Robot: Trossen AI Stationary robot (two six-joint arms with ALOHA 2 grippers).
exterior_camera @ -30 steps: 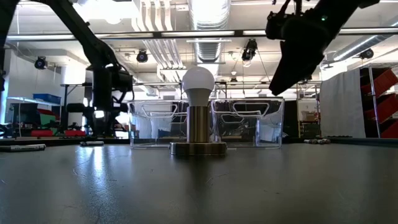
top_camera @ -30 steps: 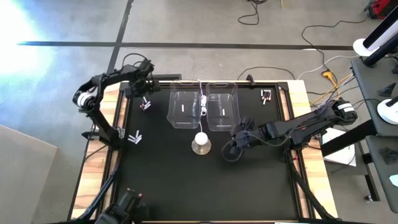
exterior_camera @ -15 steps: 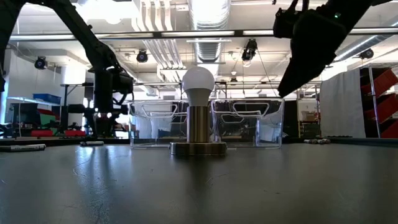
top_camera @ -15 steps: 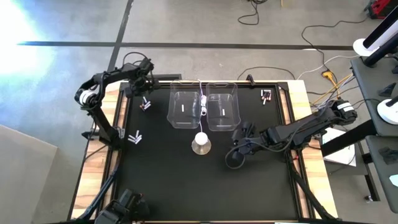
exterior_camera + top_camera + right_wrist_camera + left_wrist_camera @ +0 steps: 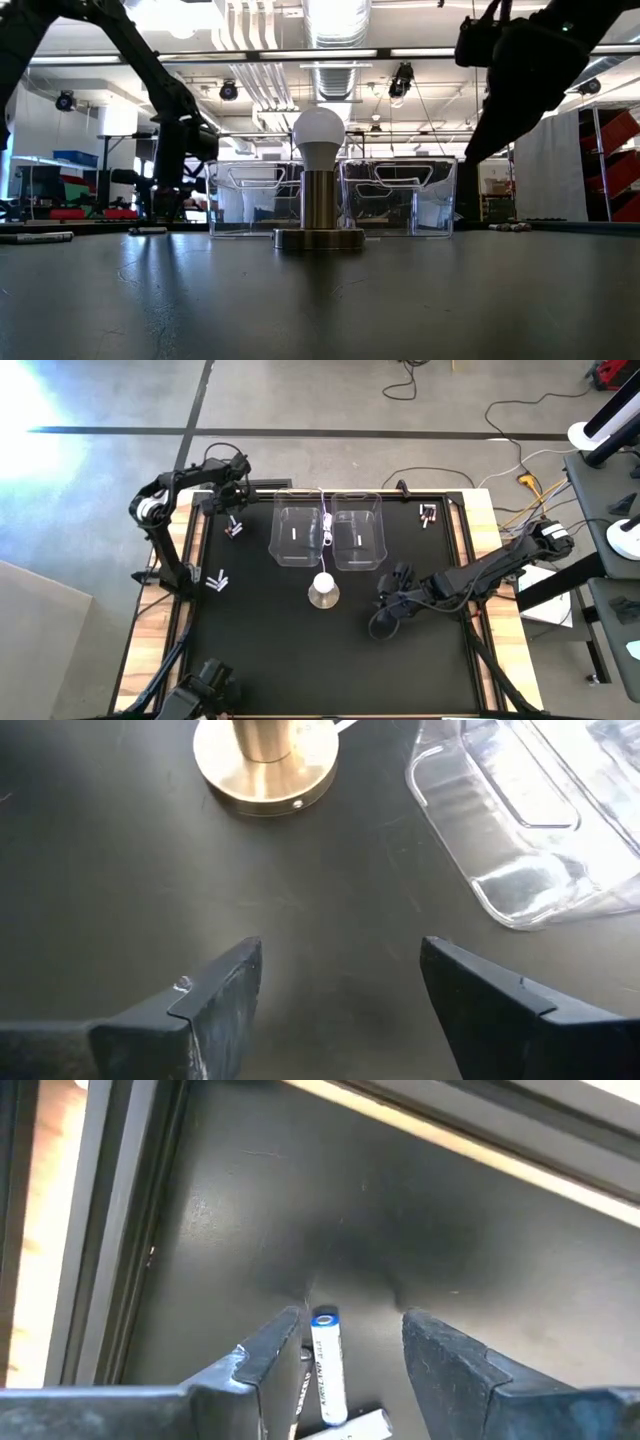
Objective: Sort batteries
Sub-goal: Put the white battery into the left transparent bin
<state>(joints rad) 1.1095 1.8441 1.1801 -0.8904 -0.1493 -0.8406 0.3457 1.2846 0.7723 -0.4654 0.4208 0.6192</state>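
A: Where do the batteries sit right now?

B: In three loose groups on the black bench [image 5: 300,650]. In the high view, one group [image 5: 234,527] lies at upper left, just under the left gripper [image 5: 226,503]; a second [image 5: 217,581] lies at the left edge near mid-height; a third [image 5: 428,514] lies at upper right. Each of the two clear bins [image 5: 297,536] [image 5: 357,538] at upper centre seems to hold a single cell, as far as I can tell.

A: And the left arm?

B: It hangs over that upper-left group. Its wrist view shows a silvery-white battery with a blue end [image 5: 327,1365] lying lengthwise in the gap between the two fingers [image 5: 268,1355], with another pale cell [image 5: 350,1426] crossing at the bottom of the frame. The jaws are spread on either side and not touching it, so nothing is grasped. I judge the gripper is lined up that way so the fingers can close across the cell's narrow width.

A: The right arm?

B: The right gripper [image 5: 385,615] is right of centre in the high view, just right of the lamp [image 5: 322,591] with its brass base, and above the bench, as the low view shows. Its jaws are released and empty; its wrist view shows only bare mat between the fingers [image 5: 215,995], with the lamp base and a bin corner beyond. It looks parked clear of the bins, leaving room for the left arm to deliver.

A: Risk?

B: The crossing cell may be nudged or pinched along with the target.
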